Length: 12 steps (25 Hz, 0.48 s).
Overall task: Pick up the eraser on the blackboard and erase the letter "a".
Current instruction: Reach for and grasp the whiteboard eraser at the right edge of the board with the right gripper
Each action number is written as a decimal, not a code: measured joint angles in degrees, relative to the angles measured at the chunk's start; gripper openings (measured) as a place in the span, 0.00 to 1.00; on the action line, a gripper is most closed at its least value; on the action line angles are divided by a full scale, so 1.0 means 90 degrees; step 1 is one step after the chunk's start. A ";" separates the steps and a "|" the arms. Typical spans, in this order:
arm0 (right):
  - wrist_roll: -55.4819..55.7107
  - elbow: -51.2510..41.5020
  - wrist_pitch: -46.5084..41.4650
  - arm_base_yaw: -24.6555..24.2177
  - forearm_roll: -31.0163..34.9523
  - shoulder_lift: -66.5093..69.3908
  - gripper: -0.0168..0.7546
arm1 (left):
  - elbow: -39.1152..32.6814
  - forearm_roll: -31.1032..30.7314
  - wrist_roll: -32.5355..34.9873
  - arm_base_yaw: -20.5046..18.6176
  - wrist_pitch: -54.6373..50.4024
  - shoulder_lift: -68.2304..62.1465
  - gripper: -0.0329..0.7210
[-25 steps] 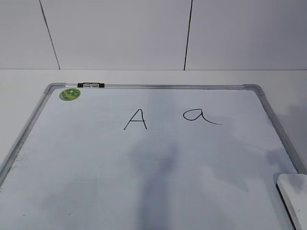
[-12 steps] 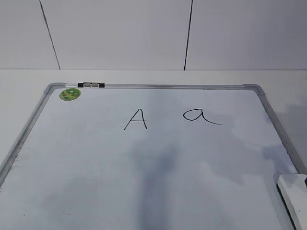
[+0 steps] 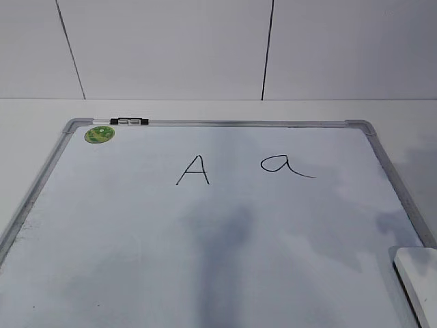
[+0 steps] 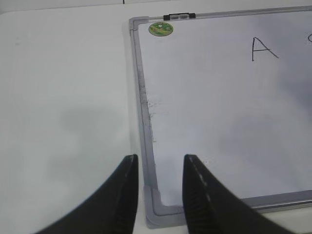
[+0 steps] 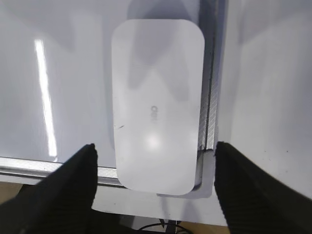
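At the near right corner of the blackboard (image 3: 225, 232) you have the eraser (image 3: 418, 273), lying flat on the white surface with its long side running along the silver frame on that side. From the right wrist view you see the eraser (image 5: 157, 105) from straight above: a glossy white rounded block with small grey lettering near its middle, its right edge close against the frame rail and its near end reaching over the corner cap. Your right gripper (image 5: 153, 187) hangs above it with the jaws spread wide, one dark finger showing at the lower left and the other at the lower right, both wider apart than the eraser and neither touching it. Farther up the board, the letter "a" (image 3: 287, 166) sits right of centre, a rounded loop with a tail trailing to the right, fully intact, and just to its left stands the capital "A" (image 3: 194, 170). Along the far rail you can see a small black-and-silver clip (image 3: 129, 121), with a round green sticker (image 3: 100, 134) just below it in the far left corner. Your left gripper (image 4: 160, 195) hovers over the near left corner of the board, its jaws parted with nothing between them, the frame corner showing through the gap. From that view the sticker (image 4: 161, 29) and the capital "A" (image 4: 263, 48) are both visible.
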<state>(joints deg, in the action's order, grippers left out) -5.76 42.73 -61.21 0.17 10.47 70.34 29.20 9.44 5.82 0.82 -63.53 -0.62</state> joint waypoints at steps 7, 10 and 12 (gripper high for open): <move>0.0841 0.0000 0.0182 0.0854 -0.0656 0.0000 0.79 | 0.0000 0.0070 0.0000 0.0000 0.0000 0.0000 0.36; 0.1044 0.0000 0.0212 0.0938 -0.0724 0.0000 0.79 | 0.0000 0.0069 0.0000 0.0000 0.0000 0.0000 0.36; 0.1087 0.0000 0.0212 0.0938 -0.0751 0.0000 0.79 | 0.0000 0.0069 0.0000 0.0000 0.0000 0.0000 0.36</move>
<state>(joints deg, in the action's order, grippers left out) 4.02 42.73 -59.29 8.61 3.71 70.34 29.20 10.06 5.82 0.82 -63.53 -0.62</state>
